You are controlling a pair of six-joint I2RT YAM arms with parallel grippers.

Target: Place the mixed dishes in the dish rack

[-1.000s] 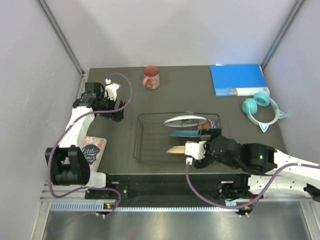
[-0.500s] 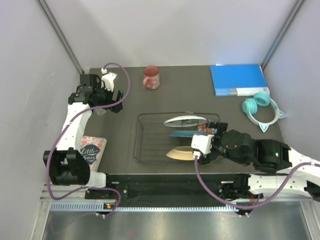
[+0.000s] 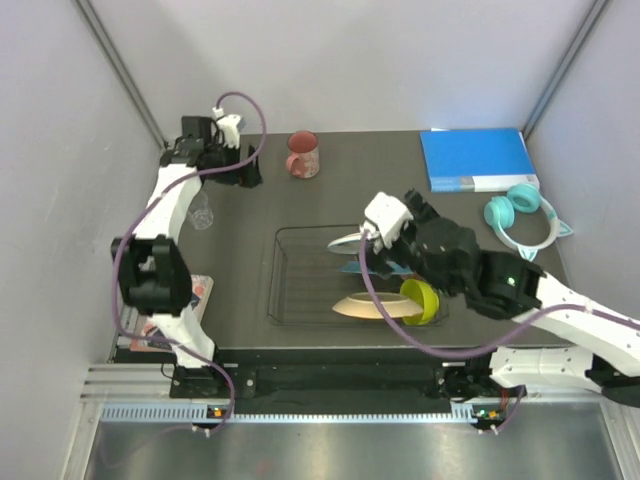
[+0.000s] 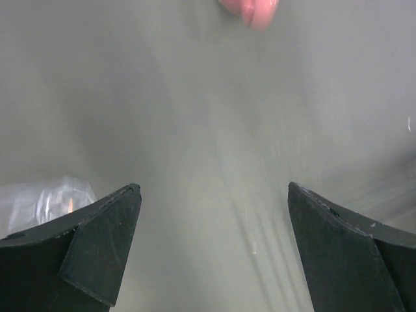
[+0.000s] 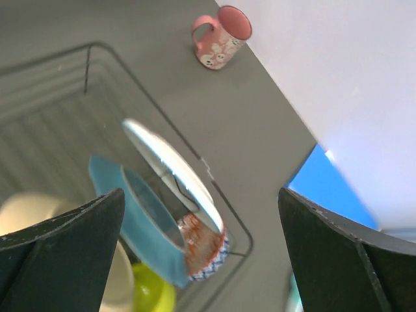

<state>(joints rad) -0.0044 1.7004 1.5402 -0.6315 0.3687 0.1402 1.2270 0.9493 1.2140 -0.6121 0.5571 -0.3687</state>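
Observation:
The black wire dish rack (image 3: 300, 275) (image 5: 91, 55) holds a white plate (image 3: 345, 241) (image 5: 170, 166), a teal plate (image 3: 352, 267) (image 5: 127, 221), a cream plate (image 3: 365, 307) (image 5: 26, 208) and a lime-green bowl (image 3: 422, 301) (image 5: 151, 292). A pink patterned bowl (image 5: 207, 244) leans by the white plate. My right gripper (image 3: 398, 208) hangs open and empty above the rack. A pink-red mug (image 3: 302, 155) (image 5: 221, 36) (image 4: 250, 10) stands behind the rack. Left of the mug, my left gripper (image 3: 248, 172) is open and empty. The small clear glass (image 3: 200, 215) (image 4: 45, 198) sits at its left.
A blue binder (image 3: 475, 158) (image 5: 325, 185) lies at the back right, with teal headphones (image 3: 525, 215) in front of it. A printed book (image 3: 200, 288) lies near the left arm's base. Grey walls close in the left, right and back sides.
The right gripper has lifted up and back from the rack's front, uncovering the lime-green bowl there. The left gripper has swung from beside the glass towards the back, nearer the mug.

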